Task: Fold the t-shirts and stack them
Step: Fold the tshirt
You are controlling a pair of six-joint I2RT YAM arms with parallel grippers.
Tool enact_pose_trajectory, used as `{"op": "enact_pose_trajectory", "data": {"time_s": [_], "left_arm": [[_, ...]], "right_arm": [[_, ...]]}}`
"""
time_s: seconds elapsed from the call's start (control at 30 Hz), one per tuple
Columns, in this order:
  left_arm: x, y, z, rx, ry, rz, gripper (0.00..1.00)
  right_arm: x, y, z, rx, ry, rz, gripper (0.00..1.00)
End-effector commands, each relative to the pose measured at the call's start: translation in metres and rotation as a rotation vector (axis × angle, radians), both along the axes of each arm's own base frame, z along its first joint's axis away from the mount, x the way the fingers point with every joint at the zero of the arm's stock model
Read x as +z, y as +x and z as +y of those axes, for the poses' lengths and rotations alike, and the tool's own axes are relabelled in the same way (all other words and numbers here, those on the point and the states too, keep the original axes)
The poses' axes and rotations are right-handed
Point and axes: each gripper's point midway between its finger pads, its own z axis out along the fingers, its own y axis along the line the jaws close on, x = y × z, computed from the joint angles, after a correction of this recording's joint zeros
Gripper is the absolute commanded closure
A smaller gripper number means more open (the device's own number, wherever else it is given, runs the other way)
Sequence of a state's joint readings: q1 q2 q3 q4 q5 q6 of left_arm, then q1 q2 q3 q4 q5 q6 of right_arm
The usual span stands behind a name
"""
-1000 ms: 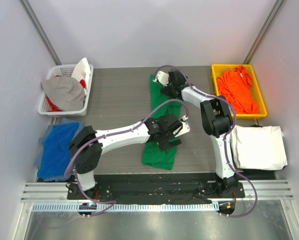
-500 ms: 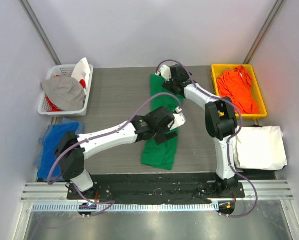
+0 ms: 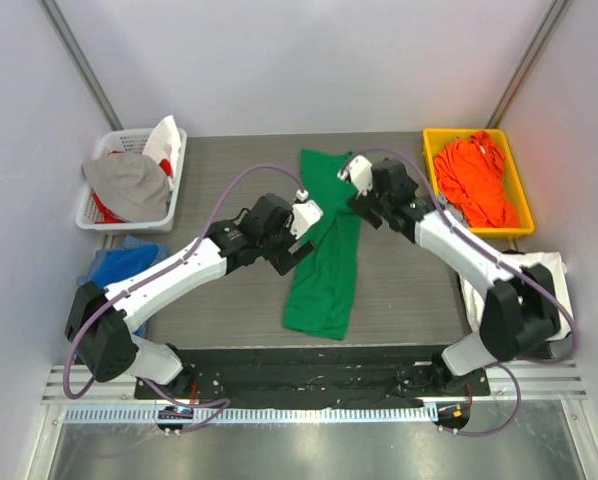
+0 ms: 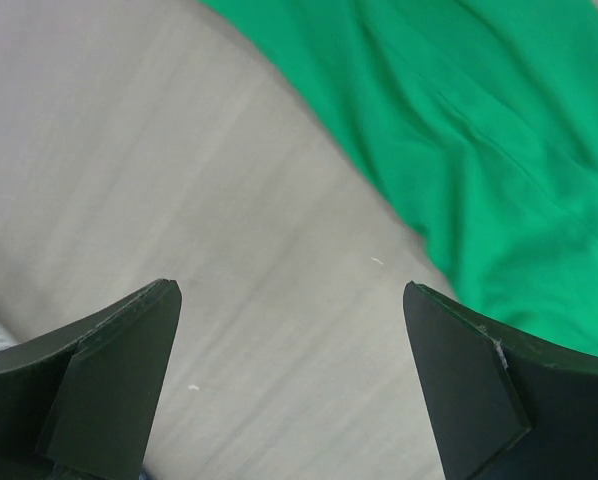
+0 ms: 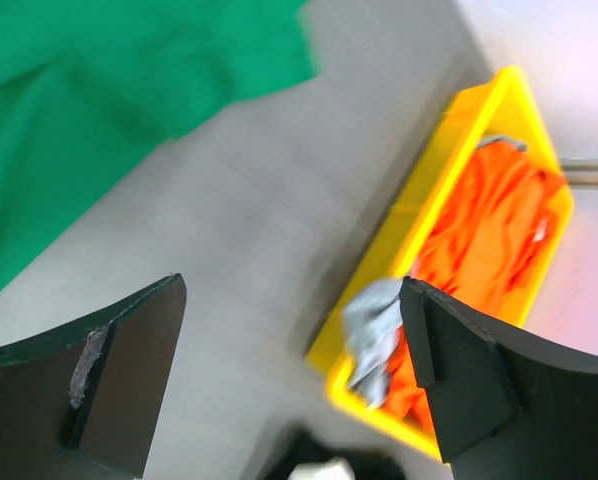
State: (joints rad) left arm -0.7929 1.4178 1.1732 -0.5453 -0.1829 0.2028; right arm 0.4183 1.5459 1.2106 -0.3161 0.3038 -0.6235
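Noted green t-shirt (image 3: 324, 265) lying flat on counter (image 3: 229, 195). Found left hand (image 4: 289, 292) spread, empty, just beside its left edge; right hand (image 5: 291, 283) spread, empty, near its far right edge.

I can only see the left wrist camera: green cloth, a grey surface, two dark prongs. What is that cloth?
Observer: It is a green t-shirt, lying in one long strip down the middle of the table.
Operator: Is the other arm holding it?
Observer: No. The right gripper is open, over bare table between the shirt and a yellow bin.
Operator: Is there anything in that bin?
Observer: A crumpled orange t-shirt.
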Motion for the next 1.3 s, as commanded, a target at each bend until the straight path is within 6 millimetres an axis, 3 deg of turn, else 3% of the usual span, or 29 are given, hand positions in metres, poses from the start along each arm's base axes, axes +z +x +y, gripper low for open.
{"op": "enact_pose_trajectory", "data": {"time_s": [0.0,0.1,0.13,0.2,0.4,0.53,0.67,0.77,1.0,1.27], "left_arm": [[-0.003,-0.031,-0.013,-0.078,-0.086,0.141,0.0],[-0.012,-0.044,-0.014,-0.1,-0.088,0.229,0.0],[-0.014,-0.047,-0.015,-0.096,-0.095,0.256,0.0],[-0.018,-0.056,-0.016,-0.111,-0.105,0.305,0.0],[-0.043,-0.065,-0.017,-0.11,-0.156,0.474,0.0],[-0.058,-0.06,-0.013,-0.083,-0.2,0.584,0.0],[-0.069,-0.052,0.0,-0.045,-0.229,0.635,0.0],[-0.078,-0.058,0.005,-0.058,-0.203,0.652,0.0],[-0.078,-0.06,0.01,-0.056,-0.194,0.65,0.0],[-0.097,-0.089,0.01,-0.114,-0.158,0.842,0.0]], "right_arm": [[-0.028,-0.085,0.029,0.122,-0.014,0.115,0.06],[-0.039,-0.129,0.04,0.202,-0.017,0.16,0.1],[-0.043,-0.143,0.052,0.243,0.019,0.191,0.12],[-0.05,-0.16,0.053,0.275,0.048,0.252,0.19],[-0.06,-0.189,0.07,0.389,0.106,0.332,0.21],[-0.069,-0.215,0.081,0.472,0.106,0.406,0.21],[-0.079,-0.227,0.078,0.514,0.093,0.39,0.21],[-0.09,-0.236,0.072,0.529,0.084,0.396,0.21],[-0.095,-0.245,0.078,0.563,0.085,0.392,0.22],[-0.096,-0.265,0.1,0.652,0.111,0.456,0.23]]}}
